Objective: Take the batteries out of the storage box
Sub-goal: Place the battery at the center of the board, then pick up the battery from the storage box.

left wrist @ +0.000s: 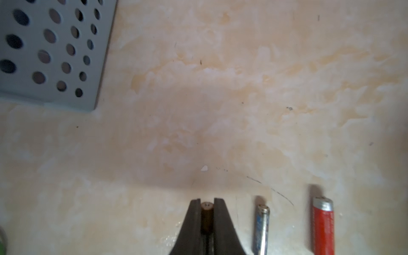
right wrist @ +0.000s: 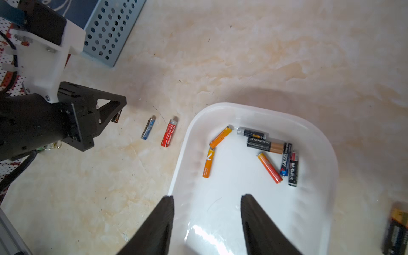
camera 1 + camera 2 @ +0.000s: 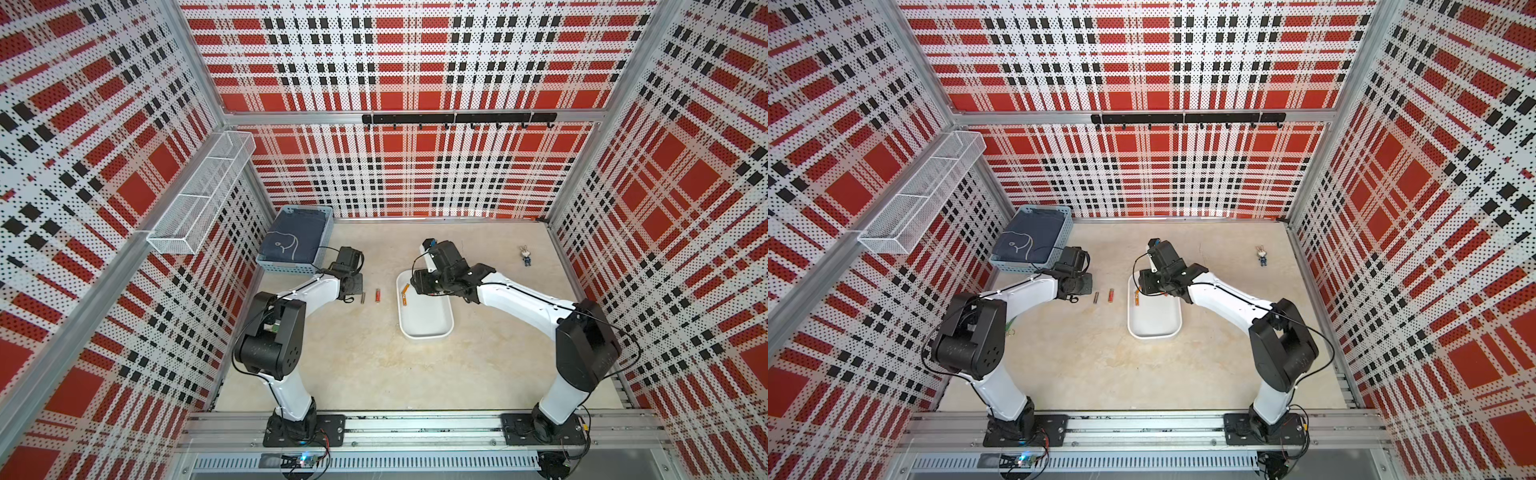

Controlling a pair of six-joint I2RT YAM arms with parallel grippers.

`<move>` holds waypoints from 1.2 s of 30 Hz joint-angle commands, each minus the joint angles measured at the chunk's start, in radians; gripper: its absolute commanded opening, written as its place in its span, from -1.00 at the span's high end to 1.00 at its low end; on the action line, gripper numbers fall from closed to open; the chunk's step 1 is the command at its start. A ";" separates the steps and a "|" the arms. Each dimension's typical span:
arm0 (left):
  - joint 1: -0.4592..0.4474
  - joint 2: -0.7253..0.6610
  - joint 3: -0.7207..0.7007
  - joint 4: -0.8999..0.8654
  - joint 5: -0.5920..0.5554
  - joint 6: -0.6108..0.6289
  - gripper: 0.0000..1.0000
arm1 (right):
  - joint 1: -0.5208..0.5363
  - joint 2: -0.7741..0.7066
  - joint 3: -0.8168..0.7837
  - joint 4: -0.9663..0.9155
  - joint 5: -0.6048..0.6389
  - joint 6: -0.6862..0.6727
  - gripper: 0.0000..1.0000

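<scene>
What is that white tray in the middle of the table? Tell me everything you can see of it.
The storage box is a shallow white tray of smooth, glossy plastic, with rounded corners and low solid walls. It lies flat on the beige marbled table, open on top. Seven batteries lie loose on its floor, gathered at one end: three orange, the others mostly black. The right gripper hangs over the end with the batteries, jaws apart, not visibly touching it.
</scene>
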State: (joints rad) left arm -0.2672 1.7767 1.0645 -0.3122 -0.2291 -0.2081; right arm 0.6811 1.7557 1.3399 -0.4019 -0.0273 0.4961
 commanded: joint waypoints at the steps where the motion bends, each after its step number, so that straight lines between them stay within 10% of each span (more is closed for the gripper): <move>1: 0.007 0.036 0.002 0.038 -0.013 0.008 1.00 | 0.010 0.066 0.070 -0.094 0.023 0.065 -0.07; 13: 0.011 0.099 -0.003 0.030 -0.061 -0.020 1.00 | 0.047 0.223 0.149 -0.140 0.056 0.087 -0.01; 19: 0.000 0.075 -0.009 0.028 -0.067 -0.038 0.58 | 0.060 0.276 0.173 -0.142 0.063 0.081 0.02; 36: -0.107 -0.243 -0.105 0.001 -0.148 -0.155 0.23 | 0.072 0.376 0.260 -0.155 0.123 0.068 0.06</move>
State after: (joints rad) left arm -0.3592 1.5955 0.9981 -0.3202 -0.3481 -0.3252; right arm 0.7460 2.0964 1.5684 -0.5358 0.0505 0.5713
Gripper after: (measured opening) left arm 0.372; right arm 0.473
